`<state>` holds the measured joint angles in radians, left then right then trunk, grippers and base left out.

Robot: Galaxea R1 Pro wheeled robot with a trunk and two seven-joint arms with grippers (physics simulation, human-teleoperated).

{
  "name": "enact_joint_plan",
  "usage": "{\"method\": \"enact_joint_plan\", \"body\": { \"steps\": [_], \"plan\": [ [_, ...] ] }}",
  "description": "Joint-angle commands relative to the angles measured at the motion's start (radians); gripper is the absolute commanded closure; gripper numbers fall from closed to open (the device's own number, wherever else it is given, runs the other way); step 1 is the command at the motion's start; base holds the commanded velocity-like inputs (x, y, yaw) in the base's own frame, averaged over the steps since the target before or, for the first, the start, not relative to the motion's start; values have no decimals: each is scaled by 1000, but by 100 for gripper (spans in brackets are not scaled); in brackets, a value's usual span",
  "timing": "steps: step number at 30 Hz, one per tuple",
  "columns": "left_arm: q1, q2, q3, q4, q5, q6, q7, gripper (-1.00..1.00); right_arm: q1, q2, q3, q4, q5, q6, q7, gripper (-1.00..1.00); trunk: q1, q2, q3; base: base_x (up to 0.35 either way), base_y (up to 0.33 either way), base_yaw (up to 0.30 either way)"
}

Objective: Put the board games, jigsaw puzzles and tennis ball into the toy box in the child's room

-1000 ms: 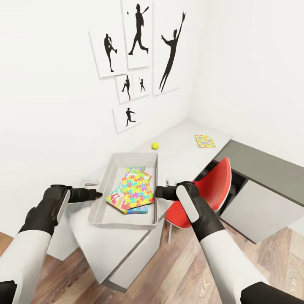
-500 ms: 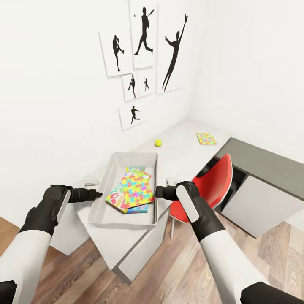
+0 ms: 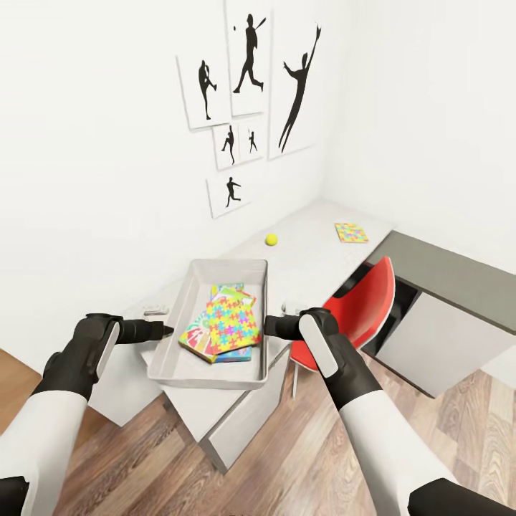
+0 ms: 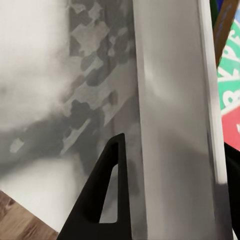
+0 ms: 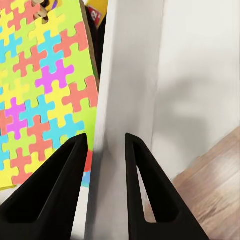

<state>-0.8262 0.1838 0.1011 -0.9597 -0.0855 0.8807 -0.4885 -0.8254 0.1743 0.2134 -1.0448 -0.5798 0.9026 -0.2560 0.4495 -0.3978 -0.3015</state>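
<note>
Partly filled light-grey toy box (image 3: 188,301), sloped sides

White forearms, black wrists, black tapered jaws.

I see white walls with black baseball silhouette pictures (image 3: 247,107), a wood-plank floor (image 3: 308,459), and a red chair (image 3: 362,315) beside a dark-grey cabinet (image 3: 444,315).

The toy box (image 3: 179,326), gripped at both long sides, now hangs farther out past the table's (image 3: 308,251) near end, with more wood floor (image 3: 301,444) under it. The view has swung, so the pictures (image 3: 247,86), tennis ball (image 3: 271,239) and far jigsaw puzzle (image 3: 351,232) sit elsewhere in frame.
</note>
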Motion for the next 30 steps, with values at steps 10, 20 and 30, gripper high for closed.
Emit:
{"method": "enact_joint_plan", "body": {
  "steps": [10,20,30],
  "plan": [
    [-1,0,2,-1,-25,0,-9,100,-1,0,0,-1,-8,2,-11,100,0,-2,-2,-8,0,0],
    [-1,0,2,-1,-26,0,-9,100,-1,0,0,-1,-9,2,-9,100,0,-2,-2,0,0,0],
    [-1,0,2,-1,-25,0,-9,100,-1,0,0,-1,-8,2,-9,100,0,-2,-8,0,0,0]
  ]
}}
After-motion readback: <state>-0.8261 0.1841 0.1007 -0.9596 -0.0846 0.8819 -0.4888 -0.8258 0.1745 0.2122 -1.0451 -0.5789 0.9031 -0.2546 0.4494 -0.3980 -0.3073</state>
